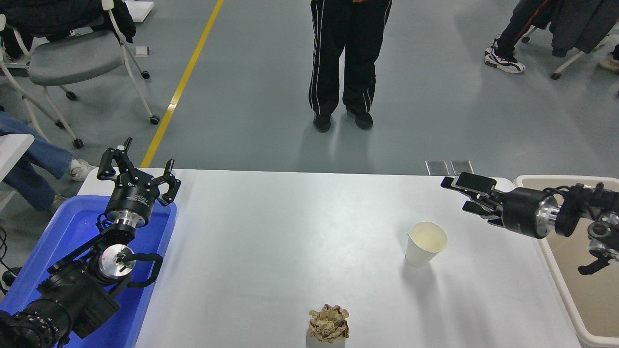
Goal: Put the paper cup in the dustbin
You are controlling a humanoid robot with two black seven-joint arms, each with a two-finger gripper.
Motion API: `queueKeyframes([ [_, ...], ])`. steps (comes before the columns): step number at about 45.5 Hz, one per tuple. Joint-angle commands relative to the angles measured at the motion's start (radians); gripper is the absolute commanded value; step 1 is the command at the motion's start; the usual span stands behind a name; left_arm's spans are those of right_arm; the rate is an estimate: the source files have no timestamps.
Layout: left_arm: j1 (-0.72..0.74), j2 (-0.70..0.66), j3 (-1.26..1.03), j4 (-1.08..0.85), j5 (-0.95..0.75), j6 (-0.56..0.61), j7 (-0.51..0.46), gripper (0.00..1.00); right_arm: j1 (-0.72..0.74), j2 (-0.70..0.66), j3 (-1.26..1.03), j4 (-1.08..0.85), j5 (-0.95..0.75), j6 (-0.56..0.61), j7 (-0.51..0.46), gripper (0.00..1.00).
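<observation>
The white paper cup (pixel 425 243) stands upright on the white table (pixel 271 251), right of centre. The beige dustbin (pixel 587 290) sits at the table's right edge. My right gripper (pixel 459 193) hovers open and empty above and to the right of the cup, pointing left, its arm stretched over the bin. My left gripper (pixel 138 166) is parked open at the lower left over the blue tray.
A crumpled brown paper ball (pixel 329 324) lies near the front edge. A blue plastic tray (pixel 63 241) sits under the left arm. A person in black trousers (pixel 346 63) stands beyond the table. Chairs and other people's legs are at the far corners.
</observation>
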Motion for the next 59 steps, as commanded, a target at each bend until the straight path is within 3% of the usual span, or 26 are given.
queueKeyframes([
  [1, 0.000, 0.000, 0.000, 0.000, 0.000, 0.000, 0.000, 1.00, 0.055, -0.015, -0.135, 0.076, -0.329, 0.028, -0.007, 1.00],
  [5, 0.000, 0.000, 0.000, 0.000, 0.000, 0.000, 0.000, 1.00, 0.058, -0.013, -0.160, 0.072, -0.451, 0.027, -0.009, 1.00],
  [11, 0.000, 0.000, 0.000, 0.000, 0.000, 0.000, 0.000, 1.00, 0.061, 0.005, -0.196, 0.064, -0.475, 0.030, -0.012, 1.00],
  [28, 0.000, 0.000, 0.000, 0.000, 0.000, 0.000, 0.000, 1.00, 0.160, 0.068, -0.243, -0.074, -0.417, 0.059, -0.002, 1.00],
  [59, 0.000, 0.000, -0.001, 0.000, 0.000, 0.000, 0.000, 1.00, 0.159, 0.295, -0.244, -0.345, -0.351, 0.048, -0.001, 0.99],
])
